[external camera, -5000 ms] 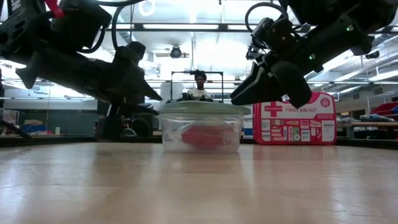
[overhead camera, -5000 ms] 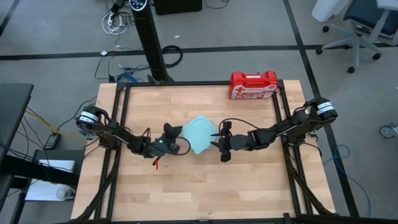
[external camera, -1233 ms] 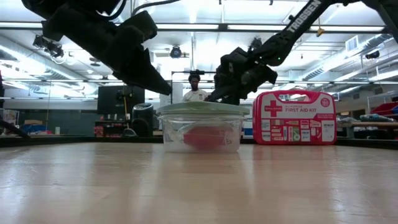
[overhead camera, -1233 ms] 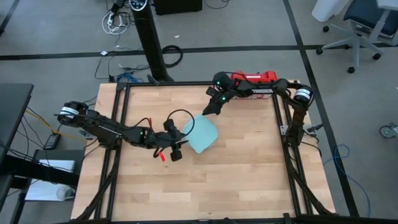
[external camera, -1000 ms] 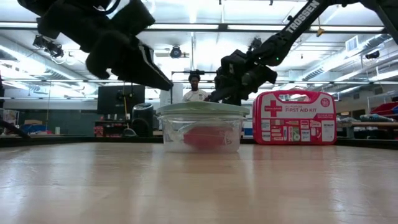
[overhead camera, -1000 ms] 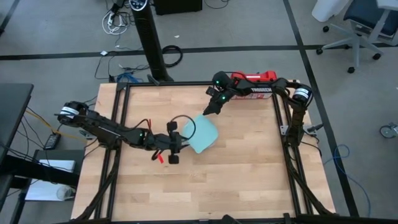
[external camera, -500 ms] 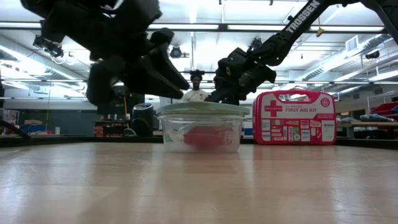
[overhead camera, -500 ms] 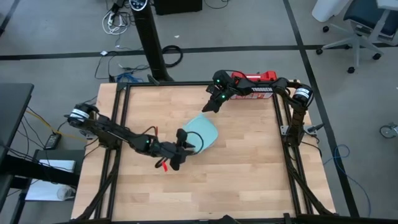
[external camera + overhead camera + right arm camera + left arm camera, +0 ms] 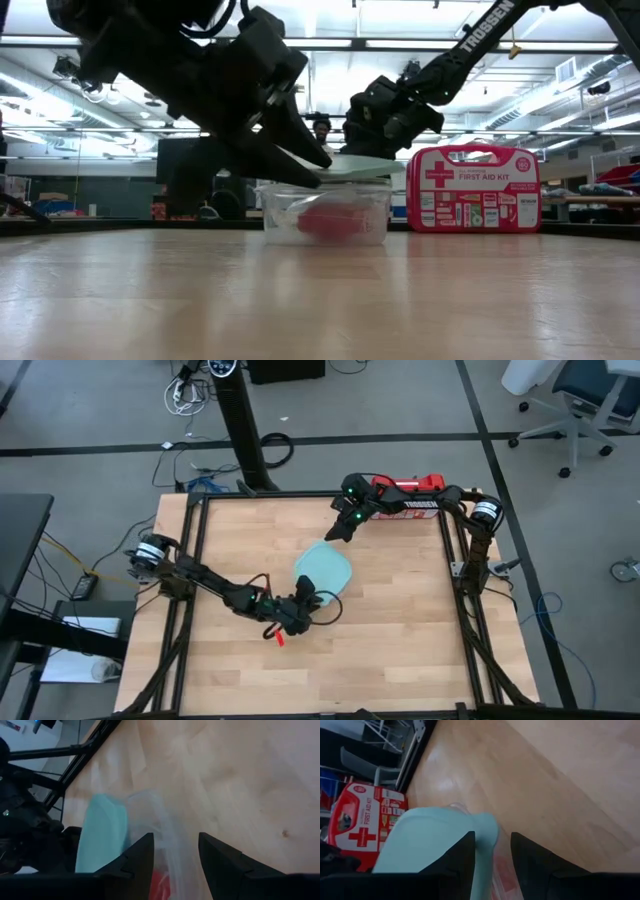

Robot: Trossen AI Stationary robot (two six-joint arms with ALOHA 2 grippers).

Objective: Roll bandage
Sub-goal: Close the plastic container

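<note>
A clear square container (image 9: 370,205) stands mid-table with the red bandage (image 9: 325,222) lying inside it. Its pale blue lid (image 9: 322,568) is tilted, near side raised (image 9: 365,165). My left gripper (image 9: 308,601) is at the container's near side, part open around the lid's edge. My right gripper (image 9: 338,535) hangs open over the container's far corner. In the right wrist view its fingers stand on either side of the clear wall (image 9: 167,840), and I cannot tell whether they touch it. The bandage also shows through the wall there (image 9: 156,885). My left gripper has the lid's near corner edge (image 9: 486,834) between its two parted fingers. The fingers (image 9: 300,150) come slanting from the table's near left side. The lid is lifted on that side and slopes down toward the container's far side.
The red first-aid case (image 9: 405,497) stands at the table's far right edge, behind my right arm. A person (image 9: 320,125) stands in the room beyond the table. Bare wood lies along the near and right sides of the table.
My left gripper has swung from the container's left side toward the table's near right, round to the container's near side, and has not yet closed on the lid. The lid's near side has lifted off the container, and the lid is now tilted.
</note>
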